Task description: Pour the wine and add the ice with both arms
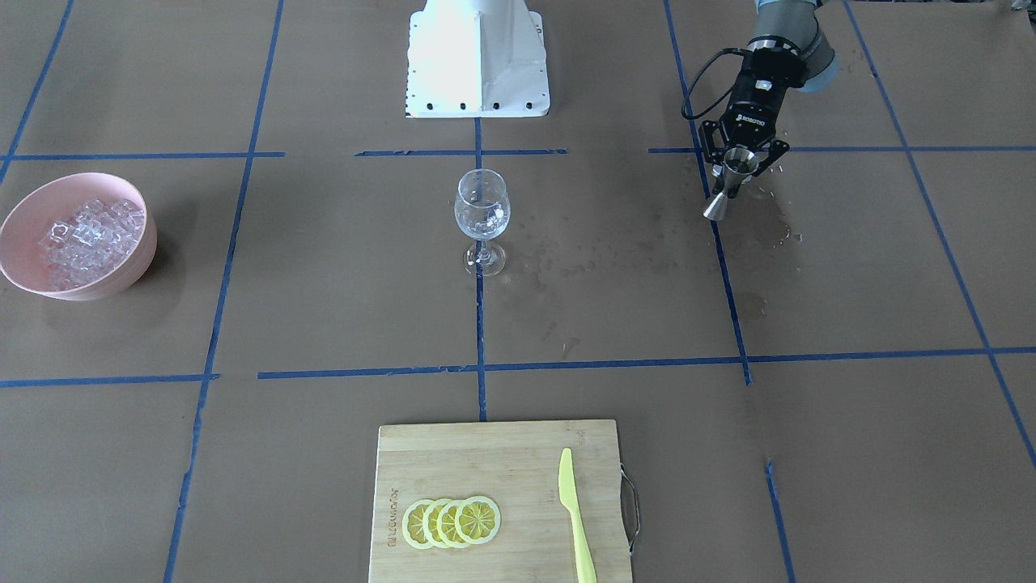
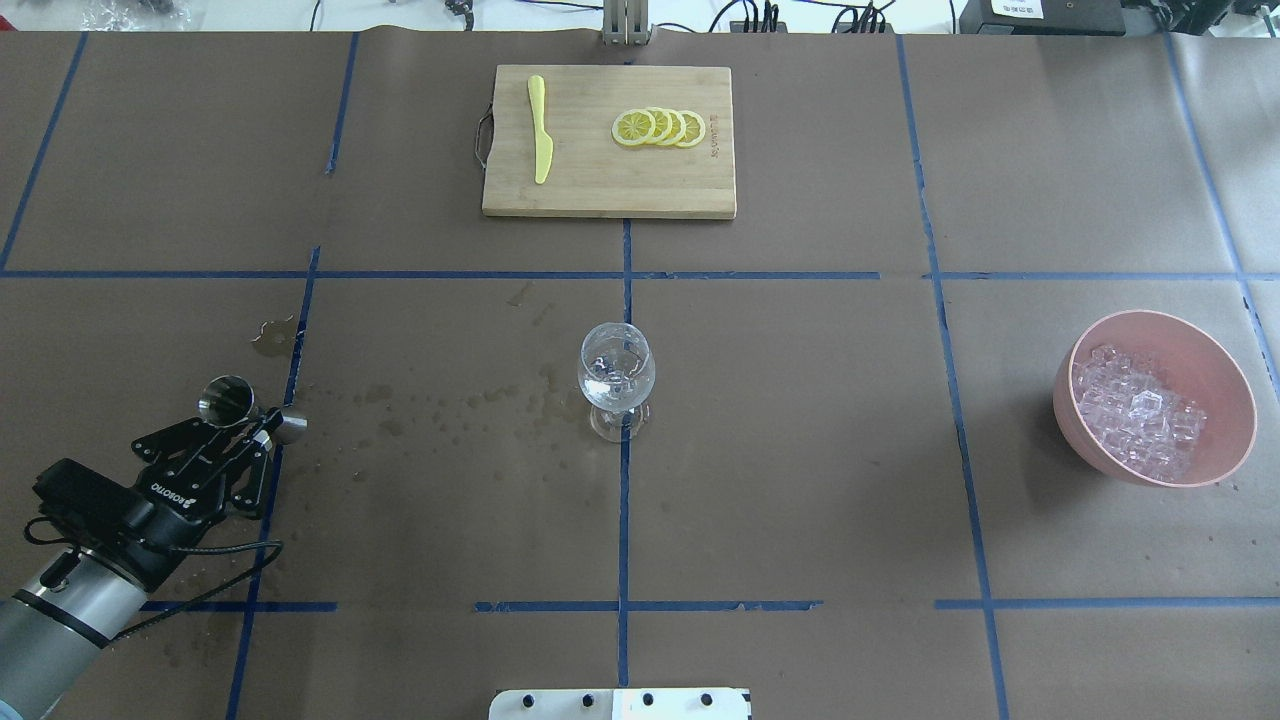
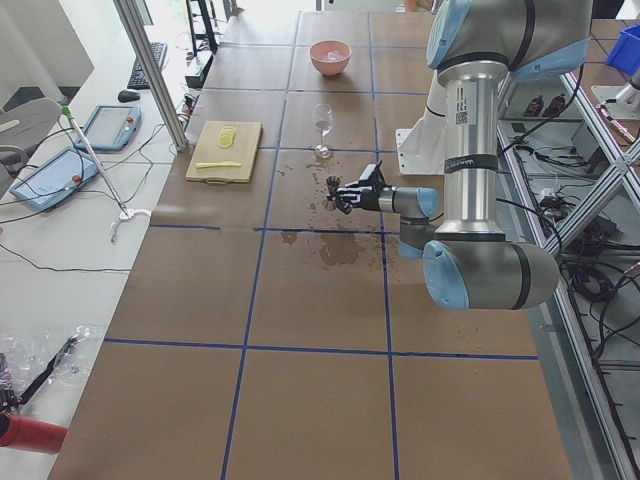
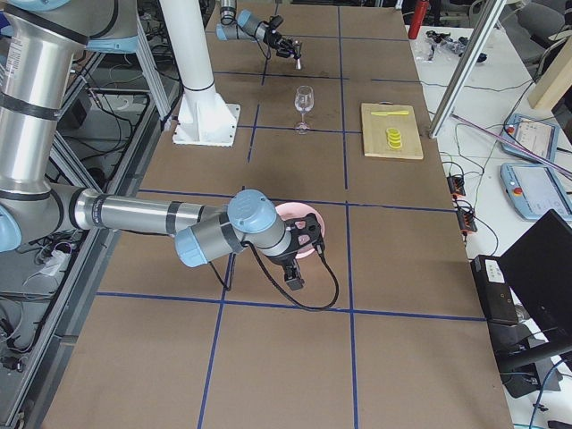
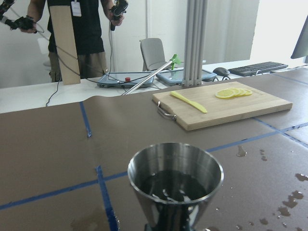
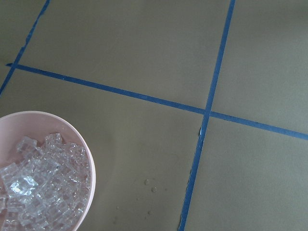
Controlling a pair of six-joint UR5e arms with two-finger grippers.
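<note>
- Jigger [image 2: 228,398], wine [image 5: 173,185] inside, clamped between left gripper [image 2: 252,418] fingers.
- Glass [image 2: 616,375] stands well apart to its right; left arm [image 2: 60,610] is nearer it.
- Bowl [image 2: 1230,400] of ice [image 2: 1135,415] lies farthest; right gripper [image 4: 308,234] by it, finger state cannot be told.

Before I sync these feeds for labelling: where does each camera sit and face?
Front-facing: across the table, facing the pedestal; left gripper holds the jigger.
Overhead: behind the robot, looking forward; left arm only.
Exterior left: table's end; left arm near.
Exterior right: opposite end; right arm near ice bowl.
Left wrist: past jigger towards cutting board.
Right wrist: down on ice bowl; no robot parts.
Shared: front-facing and overhead both show the wine glass, mirrored.
</note>
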